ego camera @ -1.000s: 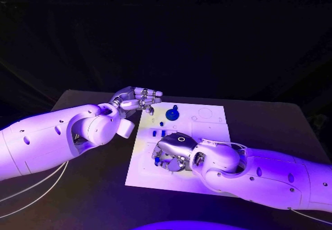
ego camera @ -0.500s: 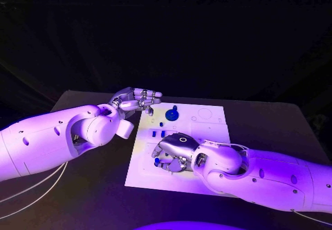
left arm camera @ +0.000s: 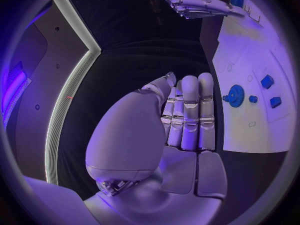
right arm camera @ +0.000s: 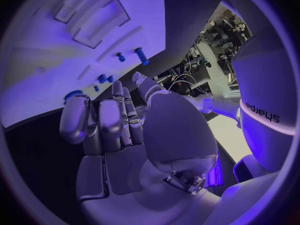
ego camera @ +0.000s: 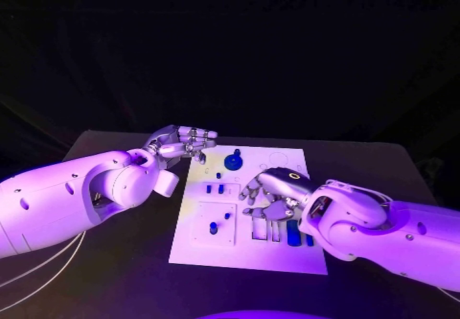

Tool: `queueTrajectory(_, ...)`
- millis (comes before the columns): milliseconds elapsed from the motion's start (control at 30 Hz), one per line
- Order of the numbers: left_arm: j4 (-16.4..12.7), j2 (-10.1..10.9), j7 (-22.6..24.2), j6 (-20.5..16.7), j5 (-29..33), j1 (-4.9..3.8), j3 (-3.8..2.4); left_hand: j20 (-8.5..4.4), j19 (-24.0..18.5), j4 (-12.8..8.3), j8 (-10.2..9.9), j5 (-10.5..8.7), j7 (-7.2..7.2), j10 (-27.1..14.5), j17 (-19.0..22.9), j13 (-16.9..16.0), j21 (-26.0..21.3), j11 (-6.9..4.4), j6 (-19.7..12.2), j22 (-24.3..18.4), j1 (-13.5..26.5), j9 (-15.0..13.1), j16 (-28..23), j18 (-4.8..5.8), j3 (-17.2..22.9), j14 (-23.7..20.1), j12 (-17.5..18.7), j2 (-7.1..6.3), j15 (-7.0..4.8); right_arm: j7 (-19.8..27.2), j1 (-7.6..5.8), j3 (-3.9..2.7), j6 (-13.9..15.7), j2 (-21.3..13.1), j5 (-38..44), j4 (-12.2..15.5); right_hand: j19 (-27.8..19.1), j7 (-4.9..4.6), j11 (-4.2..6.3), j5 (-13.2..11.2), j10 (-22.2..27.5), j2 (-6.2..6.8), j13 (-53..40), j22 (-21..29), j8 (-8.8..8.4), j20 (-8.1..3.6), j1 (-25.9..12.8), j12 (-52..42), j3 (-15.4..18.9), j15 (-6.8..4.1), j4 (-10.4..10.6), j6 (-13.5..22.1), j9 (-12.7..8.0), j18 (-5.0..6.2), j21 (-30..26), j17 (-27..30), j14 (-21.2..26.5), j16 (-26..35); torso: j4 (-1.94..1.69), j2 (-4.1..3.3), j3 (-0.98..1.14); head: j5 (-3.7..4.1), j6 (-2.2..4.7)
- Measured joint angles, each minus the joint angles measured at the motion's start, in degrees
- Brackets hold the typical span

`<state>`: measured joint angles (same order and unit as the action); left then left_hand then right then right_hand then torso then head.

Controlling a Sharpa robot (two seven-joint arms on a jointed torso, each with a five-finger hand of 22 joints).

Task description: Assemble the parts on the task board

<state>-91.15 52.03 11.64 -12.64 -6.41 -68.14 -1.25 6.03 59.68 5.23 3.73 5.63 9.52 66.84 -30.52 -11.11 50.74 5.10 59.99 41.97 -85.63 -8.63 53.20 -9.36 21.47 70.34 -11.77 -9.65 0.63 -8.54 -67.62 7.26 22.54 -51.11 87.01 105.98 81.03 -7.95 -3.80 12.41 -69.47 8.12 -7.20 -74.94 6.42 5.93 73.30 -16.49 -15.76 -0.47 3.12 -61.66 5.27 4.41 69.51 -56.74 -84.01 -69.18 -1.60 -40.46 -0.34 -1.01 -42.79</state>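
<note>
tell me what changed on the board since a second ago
The right hand lifted off the near left part of the task board and moved toward its middle, fingers spread, holding nothing. The recess it had covered now shows a blue part. The left hand stayed at the far left corner; the blue round part stayed.

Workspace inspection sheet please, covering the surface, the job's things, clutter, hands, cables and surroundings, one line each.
Surface: black table, with the white task board lying flat in the middle.
Job's things: a round blue disc at the board's far end, small blue pieces behind a recessed panel holding a blue peg, blue bars beside empty slots near the right hand.
Clutter: nothing seen.
Hands: left hand over the board's far left corner, fingers curled, holding nothing; right hand above the board's middle, fingers apart, empty.
Cables: pale cables under the left arm.
Surroundings: dark backdrop.
</note>
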Motion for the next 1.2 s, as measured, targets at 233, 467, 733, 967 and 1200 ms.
queueTrajectory(233,-0.3,0.5,0.0,0.0,0.0,0.01,0.41,0.0,0.0,0.2,0.0,0.0,0.0,0.0,0.0,-0.1,0.0,0.0,0.0,0.0,0.0,0.0,0.0,0.0,-0.2,0.0,0.0,0.0,0.0,-1.2,-1.3,0.06,0.5,-10.0,-10.6,2.9,3.0,2.73,3.54,3.4,-8.2,0.1,-21.9,0.0,2.9,-2.91,-3.7,-22.2,7.6,-2.84,4.6,-2.7,2.8,-1.39,10.4,-10.4,0.0,-7.8,0.43,0.24,-0.09,1.39,0.38)
queueTrajectory(467,-0.5,0.7,0.0,0.0,0.0,0.01,0.61,0.0,0.0,0.2,0.0,0.0,0.0,0.0,0.0,-0.1,0.0,0.0,0.0,0.0,0.0,0.0,0.0,0.0,-0.2,0.0,0.0,0.0,0.0,-4.4,-0.37,0.52,0.3,-15.5,-12.4,5.4,3.0,3.32,3.61,6.1,-9.5,-1.26,-56.0,0.0,5.08,-3.1,-4.0,-51.3,14.8,-3.24,9.1,-2.1,7.4,-2.29,15.1,-18.0,0.0,-12.9,0.59,0.32,-0.1,3.58,0.58)
queueTrajectory(733,-0.7,0.9,0.0,0.0,0.0,0.01,0.68,0.0,0.0,0.2,0.0,0.0,0.0,-0.2,0.0,0.0,0.0,0.21,0.0,-0.1,0.0,0.0,0.0,0.0,-0.2,-0.2,0.0,0.0,0.2,-9.4,2.83,0.85,0.1,-17.5,-8.2,7.0,3.0,3.49,3.52,6.8,-10.2,-2.07,-62.8,0.0,6.19,-3.1,-4.1,-56.1,19.2,-3.24,13.2,-1.4,10.1,-2.32,16.0,-18.2,0.0,-13.9,0.66,0.32,-0.14,4.47,0.26)
queueTrajectory(967,-0.8,1.0,0.0,0.0,0.0,0.01,0.69,0.0,0.0,0.2,0.0,0.0,0.0,-0.2,0.0,0.0,0.0,0.21,0.0,-0.1,0.0,0.0,0.0,0.0,-0.2,-0.2,0.0,0.0,0.2,-13.0,5.07,0.96,0.2,-16.4,-4.1,7.2,3.0,3.49,3.7,6.8,-10.4,-2.38,-63.7,0.0,6.45,-3.1,-4.4,-56.4,20.2,-3.24,13.5,-1.4,10.7,-3.16,16.3,-18.2,0.0,-14.1,0.58,0.33,-0.18,4.71,-0.01)
queueTrajectory(1200,-0.9,1.2,0.0,0.0,0.0,0.01,0.7,0.0,0.0,0.2,0.0,0.0,0.0,-0.2,0.0,0.0,0.0,0.21,0.0,-0.1,0.0,0.0,0.0,0.01,-0.2,-0.2,0.0,0.0,0.2,-15.1,6.59,1.06,0.2,-14.6,-1.3,6.7,3.0,3.49,3.74,6.8,-10.7,-2.68,-64.6,0.0,6.85,-3.09,-4.7,-57.1,20.9,-3.24,13.5,-1.4,11.2,-3.16,16.5,-18.2,0.0,-14.3,0.51,0.32,-0.18,4.68,-0.15)
